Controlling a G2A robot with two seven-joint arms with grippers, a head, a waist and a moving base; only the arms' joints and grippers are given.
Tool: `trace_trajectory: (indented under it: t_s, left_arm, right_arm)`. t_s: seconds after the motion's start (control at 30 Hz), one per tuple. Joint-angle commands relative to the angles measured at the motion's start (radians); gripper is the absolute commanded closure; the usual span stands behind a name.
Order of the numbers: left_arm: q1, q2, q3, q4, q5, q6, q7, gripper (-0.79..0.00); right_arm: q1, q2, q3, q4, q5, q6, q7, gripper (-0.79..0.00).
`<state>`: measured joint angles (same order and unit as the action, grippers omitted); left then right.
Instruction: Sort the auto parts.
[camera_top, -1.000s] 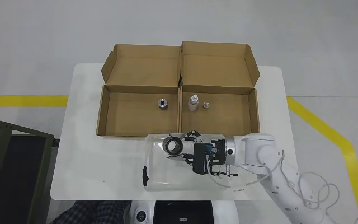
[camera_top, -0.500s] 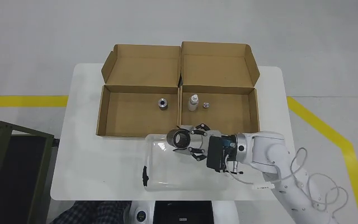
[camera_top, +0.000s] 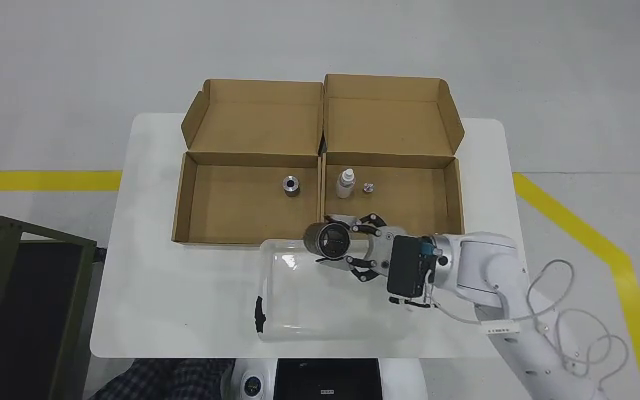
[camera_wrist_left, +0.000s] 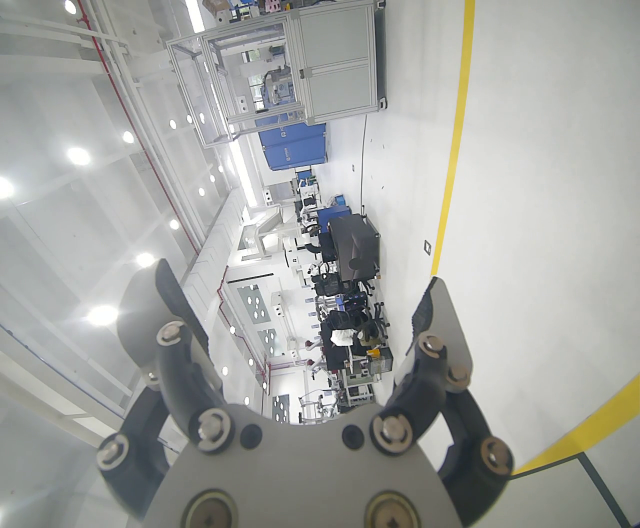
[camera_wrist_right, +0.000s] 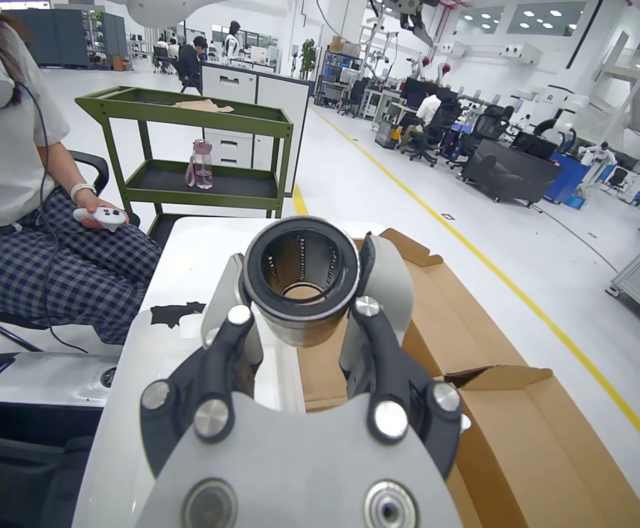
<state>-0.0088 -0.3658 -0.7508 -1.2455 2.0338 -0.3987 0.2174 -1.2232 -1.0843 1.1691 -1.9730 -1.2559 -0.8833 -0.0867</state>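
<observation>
The right gripper is at the centre of the top view, its jaws clamped on the sides of a cylindrical bearing; the grip across the barrel leaves the open bore facing outward, probably so it can be dropped cleanly. The bearing hangs over the far rim of the clear tray, just short of the front walls where the two cardboard boxes meet. The left box holds a small metal ring; the right box holds a white bottle-shaped part and a tiny fitting; by likeness, the bearing seems bound for the left box. The left gripper points into the room, jaws apart, holding nothing.
</observation>
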Motion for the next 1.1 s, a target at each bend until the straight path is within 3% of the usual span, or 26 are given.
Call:
trace_trajectory:
  t_s: [0.0,0.43,1.07]
  left_arm:
    - [0.000,0.000,0.000,0.000,0.000,0.000,0.000,-0.785]
    - [0.000,0.000,0.000,0.000,0.000,0.000,0.000,-0.785]
    - [0.000,0.000,0.000,0.000,0.000,0.000,0.000,-0.785]
  right_arm:
    - [0.001,0.000,0.001,0.002,-0.003,0.000,-0.010,0.000]
    - [0.023,-0.002,-0.014,0.037,-0.016,0.000,-0.030,0.000]
    - [0.225,-0.053,-0.216,0.178,-0.018,0.125,0.173,0.000]
